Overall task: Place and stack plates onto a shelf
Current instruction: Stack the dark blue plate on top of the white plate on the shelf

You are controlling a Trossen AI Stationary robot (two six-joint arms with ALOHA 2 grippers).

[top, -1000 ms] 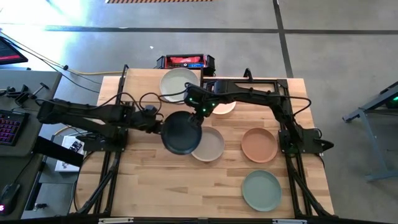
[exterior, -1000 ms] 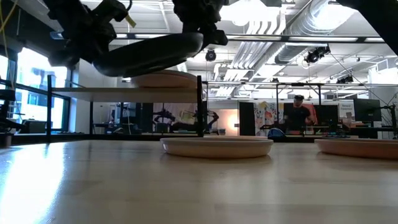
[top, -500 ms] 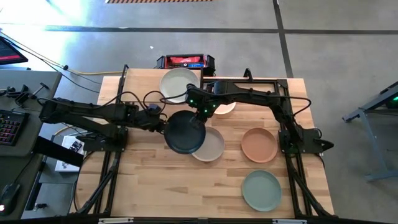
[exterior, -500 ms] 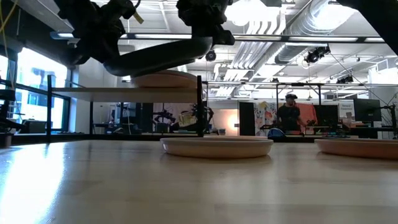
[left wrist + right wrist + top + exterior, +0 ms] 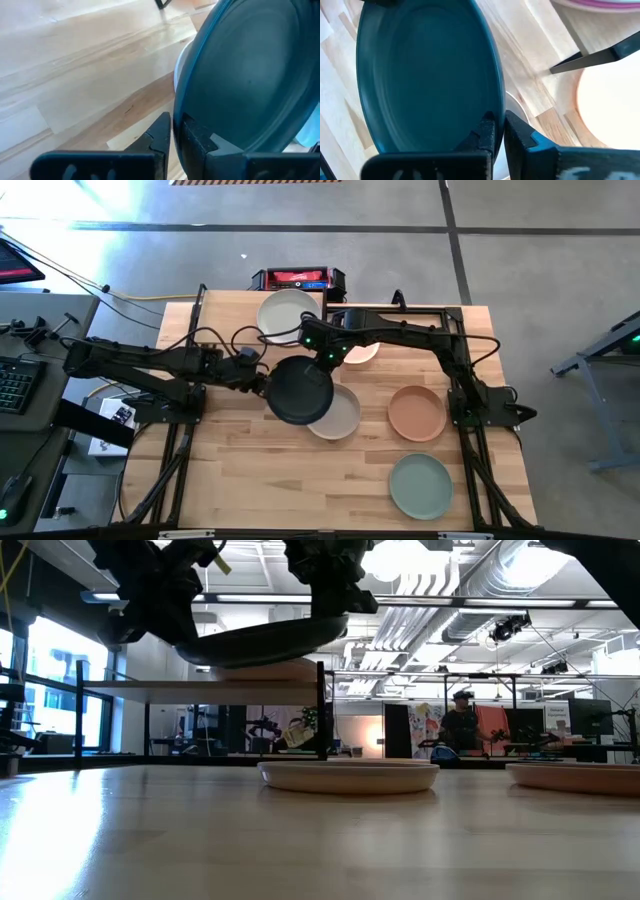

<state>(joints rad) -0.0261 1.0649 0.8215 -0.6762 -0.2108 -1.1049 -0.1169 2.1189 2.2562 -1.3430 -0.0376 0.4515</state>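
Plates in view numbered six. A dark green plate [image 5: 299, 390] was held in the air over the table [image 5: 220, 470], both grippers on its rim: the left gripper [image 5: 262, 381] clamped on the edge nearer the left arm, the right gripper [image 5: 325, 361] closed on the opposite edge. Beneath it lay a beige plate [image 5: 340, 415], partly covered. A terracotta plate [image 5: 417, 412] and a sage green plate [image 5: 421, 485] lay well apart on the bare tabletop. The shelf [image 5: 200, 688] carried an off-white plate [image 5: 283, 313]. A sixth plate [image 5: 362, 353] was mostly hidden by the right arm; its colour was pale pink. In the low view a person [image 5: 461, 724] stood far off in the room.
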